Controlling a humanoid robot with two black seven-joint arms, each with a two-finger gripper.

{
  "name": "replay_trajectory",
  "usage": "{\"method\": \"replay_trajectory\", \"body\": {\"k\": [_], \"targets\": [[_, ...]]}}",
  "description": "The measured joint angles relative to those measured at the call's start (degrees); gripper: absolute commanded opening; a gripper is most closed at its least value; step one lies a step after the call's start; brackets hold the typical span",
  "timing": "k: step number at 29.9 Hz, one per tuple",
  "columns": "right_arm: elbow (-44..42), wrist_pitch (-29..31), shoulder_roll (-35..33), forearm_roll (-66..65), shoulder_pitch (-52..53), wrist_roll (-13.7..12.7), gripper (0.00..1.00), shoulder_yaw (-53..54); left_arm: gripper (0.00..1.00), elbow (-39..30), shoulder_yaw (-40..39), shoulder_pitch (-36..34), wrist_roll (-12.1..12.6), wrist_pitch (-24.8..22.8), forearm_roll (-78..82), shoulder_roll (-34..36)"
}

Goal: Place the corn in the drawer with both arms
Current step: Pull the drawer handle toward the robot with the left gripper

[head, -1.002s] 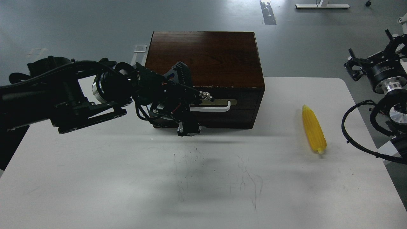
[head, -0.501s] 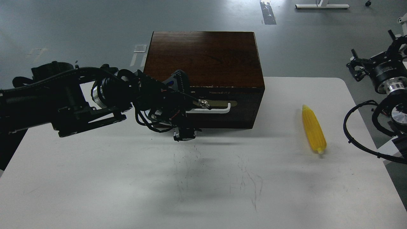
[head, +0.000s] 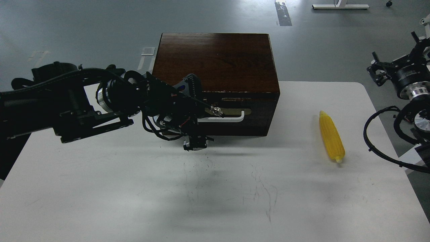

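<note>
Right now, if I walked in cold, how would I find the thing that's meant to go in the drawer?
Start at the dark brown wooden cabinet standing at the far edge of the white table. Look to its right, toward the table's right side, where the corn lies flat on its own, touching nothing. It is the only bright yellow thing here, long and tapered.

Cabinet: dark brown wood, visible grain. Drawer handle: white bar on a beige plate. Corn: bright yellow, ridged kernel rows. Table: white (faint dark scuff marks near centre). Both arms: black, silver wrist rings. Floor: grey.
</note>
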Motion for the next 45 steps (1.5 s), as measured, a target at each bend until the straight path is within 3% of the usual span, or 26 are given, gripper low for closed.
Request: {"method": "replay_trajectory", "body": {"k": [11, 29, 45], "targets": [[0.00, 0.00, -0.08, 0.00, 0.01, 0.00, 1.00, -0.09, 0.57, -0.59, 0.00, -0.49, -0.13, 0.00, 0.01, 0.01], [-0.09, -0.03, -0.17, 0.00, 0.08, 0.00, 1.00, -0.18, 0.57, -4.91, 0.00, -0.91, -2.57, 0.00, -0.31, 0.99], [-0.08, -0.03, -0.29, -0.07, 0.01, 0.00, 1.00, -0.25, 0.58, -10.18, -0.24, -1.82, -2.63, 0.04, -0.37, 2.75]]}}
